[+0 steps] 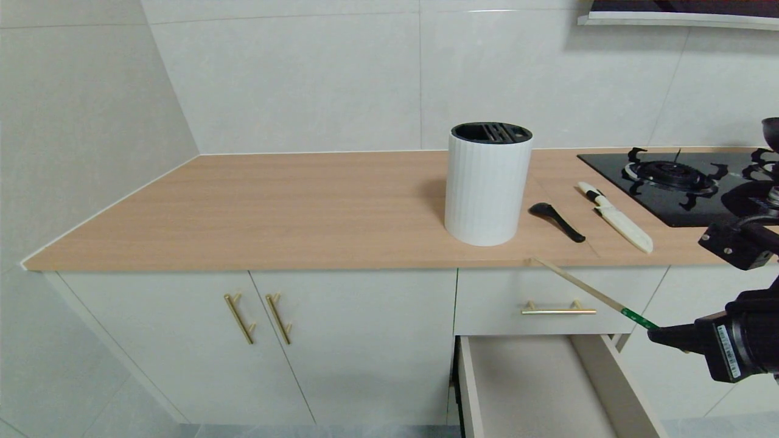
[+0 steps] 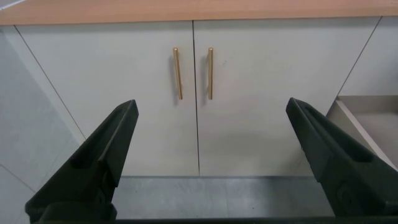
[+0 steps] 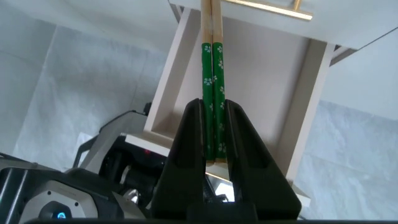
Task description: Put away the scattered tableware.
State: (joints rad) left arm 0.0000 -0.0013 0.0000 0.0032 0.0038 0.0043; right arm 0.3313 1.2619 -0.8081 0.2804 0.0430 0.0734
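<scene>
nearest, the right gripper (image 1: 660,333) is clamped on the green-patterned ends of a pair of pale wooden chopsticks (image 1: 584,289), held side by side above the open white drawer (image 1: 468,389); their bare tips slant up toward the counter's front edge. the left gripper (image 2: 210,109) has its jaws spread wide with nothing between them, facing two white cabinet doors with slim brass handles (image 2: 180,73). farther back, on the light wooden countertop (image 1: 274,207), a black spoon (image 1: 557,220) and a white-handled knife with a cream blade (image 1: 614,216) lie just beside a white ribbed cylindrical holder with a black slotted top (image 1: 487,185). beyond the knife sits a black gas hob (image 1: 669,182).
</scene>
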